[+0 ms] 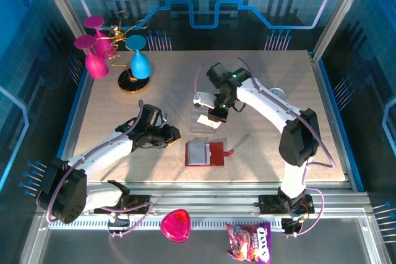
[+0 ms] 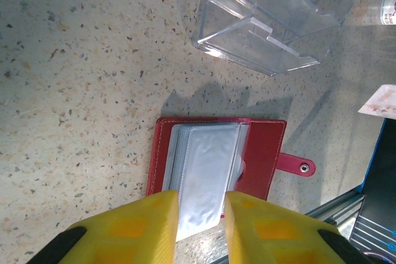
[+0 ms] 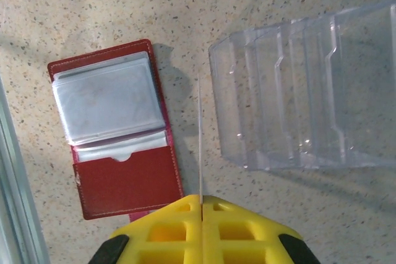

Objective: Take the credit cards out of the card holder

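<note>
Card holder [image 1: 207,153] open, long axis left-right, tab right; left gripper [image 2: 201,208] spread, right gripper [image 3: 202,202] pinching card [image 1: 207,120].

card holder [image 2: 253,146]: near edge hidden behind yellow fingers [image 2: 130,230] of left end effector [image 2: 201,205]. In the right wrist view the snap tab is mostly behind right end effector [image 3: 202,200].
pockets [image 3: 105,100]: cloudy film, contents cannot be told.
card [image 3: 200,134]: edge-on between the closed right fingers, a thin line, colour unreadable. From the left wrist, only a pale corner, cut by the right edge.
clear stand [image 3: 291,97]: cut by right edge. From the left wrist, cut by the top edge.
round object [image 2: 390,1]: sliver at frame edge, unidentifiable.
sweet bag [image 1: 249,242]: bottom cut off.
</note>
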